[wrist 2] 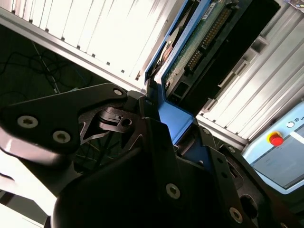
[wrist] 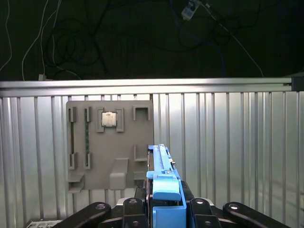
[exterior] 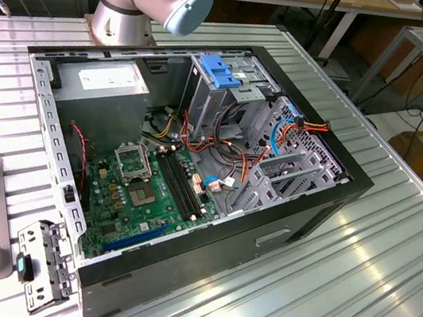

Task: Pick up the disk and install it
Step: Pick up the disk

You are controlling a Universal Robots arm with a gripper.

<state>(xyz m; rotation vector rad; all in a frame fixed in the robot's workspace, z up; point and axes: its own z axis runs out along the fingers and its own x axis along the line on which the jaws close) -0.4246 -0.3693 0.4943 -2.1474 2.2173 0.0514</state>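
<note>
My gripper [wrist: 164, 211] is shut on the disk [wrist: 163, 171], which I see edge-on with its blue side rail standing up between the black finger links. It hangs above the ribbed metal table. In the second wrist view the disk [wrist 2: 199, 40] shows its green circuit-board side and blue rail, clamped in the gripper [wrist 2: 171, 118]. The open computer case [exterior: 326, 197] lies on its side in the exterior view, with a drive cage [exterior: 229, 101] at its far end. The arm's base [exterior: 128, 0] stands behind the case.
A light-blue bracket [exterior: 219, 72] tops the drive cage, and a grey power-supply box [exterior: 107, 78] sits beside it. A grey fixture plate [wrist: 109, 142] holding a small chip lies on the table. A loose metal bracket [exterior: 46, 265] rests near the case's front corner.
</note>
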